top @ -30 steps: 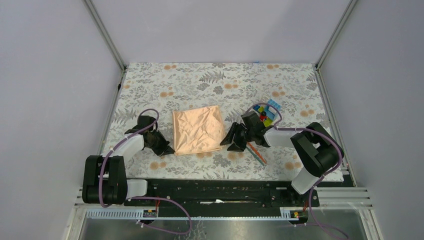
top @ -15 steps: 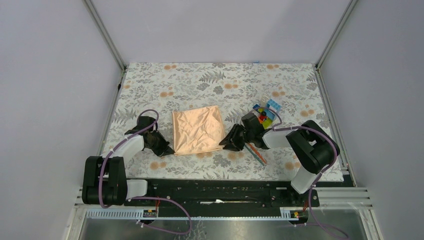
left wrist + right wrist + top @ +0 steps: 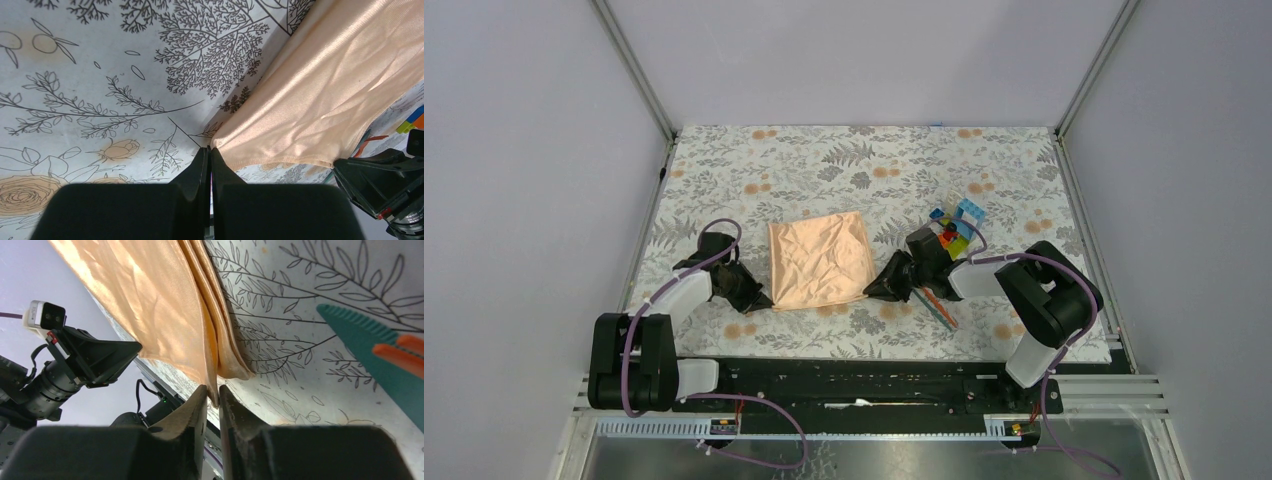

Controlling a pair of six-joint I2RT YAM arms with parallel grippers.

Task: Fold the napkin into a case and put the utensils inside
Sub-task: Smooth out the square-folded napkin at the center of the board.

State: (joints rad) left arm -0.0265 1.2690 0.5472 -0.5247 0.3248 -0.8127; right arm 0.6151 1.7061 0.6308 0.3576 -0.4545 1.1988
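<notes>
Folding step in hand — the napkin (image 3: 820, 262) lies part-folded at centre, my left fingers (image 3: 197, 170) clamped on its near-left corner, my right fingers (image 3: 192, 410) all but together around the near-right top layer — so next, I judge, both corners must lift and travel far evenly.

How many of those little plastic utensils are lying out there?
2. The teal one lies on the mat just right of the napkin, and the orange one lies overlapping it. From above the right arm partly covers them.
</notes>
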